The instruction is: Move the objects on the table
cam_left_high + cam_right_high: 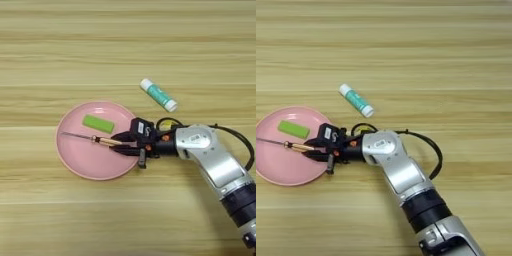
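Screwdriver (92, 138) inside plate (75, 165) rim

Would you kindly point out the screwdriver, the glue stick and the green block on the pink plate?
screwdriver (79, 135), left eye view, on its metal shaft.
glue stick (159, 95), left eye view, on its teal label.
green block (293, 129), right eye view, on its top face.

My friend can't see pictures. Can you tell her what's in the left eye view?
The robot's right gripper reaches over a round pink plate and is closed beside a thin screwdriver with an amber handle. A small green block lies on the plate, and a glue stick lies on the wooden table beyond.
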Motion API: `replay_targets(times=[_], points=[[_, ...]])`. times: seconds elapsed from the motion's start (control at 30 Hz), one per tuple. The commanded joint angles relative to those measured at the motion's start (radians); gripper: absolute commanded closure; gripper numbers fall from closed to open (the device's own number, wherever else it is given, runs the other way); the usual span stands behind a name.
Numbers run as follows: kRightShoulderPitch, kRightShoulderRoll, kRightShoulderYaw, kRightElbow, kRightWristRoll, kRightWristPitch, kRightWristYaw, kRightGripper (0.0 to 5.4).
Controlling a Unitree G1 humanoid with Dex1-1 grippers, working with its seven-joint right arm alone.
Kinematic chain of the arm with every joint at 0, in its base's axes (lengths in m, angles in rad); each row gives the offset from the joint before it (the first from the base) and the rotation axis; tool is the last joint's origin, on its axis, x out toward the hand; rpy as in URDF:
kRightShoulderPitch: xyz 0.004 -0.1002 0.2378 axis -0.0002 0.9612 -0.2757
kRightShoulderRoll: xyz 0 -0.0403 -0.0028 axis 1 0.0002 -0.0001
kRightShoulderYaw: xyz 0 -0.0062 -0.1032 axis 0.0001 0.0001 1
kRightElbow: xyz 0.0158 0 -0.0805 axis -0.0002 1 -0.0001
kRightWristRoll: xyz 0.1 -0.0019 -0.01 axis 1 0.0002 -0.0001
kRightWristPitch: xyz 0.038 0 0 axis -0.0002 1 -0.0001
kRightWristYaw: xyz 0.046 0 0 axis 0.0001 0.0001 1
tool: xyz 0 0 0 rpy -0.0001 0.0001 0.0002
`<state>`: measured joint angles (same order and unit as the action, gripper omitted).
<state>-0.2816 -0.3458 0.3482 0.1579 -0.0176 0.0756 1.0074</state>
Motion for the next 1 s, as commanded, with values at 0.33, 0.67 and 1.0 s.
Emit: replay_targets(times=[0.33,0.67,1.0], points=[[-0.076,-0.008,-0.002,0.009,-0.044,0.005,-0.042,4.51],[-0.080,-0.010,0.003,0.018,-0.052,0.011,-0.038,3.61],[-0.094,-0.003,-0.014,0.022,-0.033,0.005,-0.037,2.39]])
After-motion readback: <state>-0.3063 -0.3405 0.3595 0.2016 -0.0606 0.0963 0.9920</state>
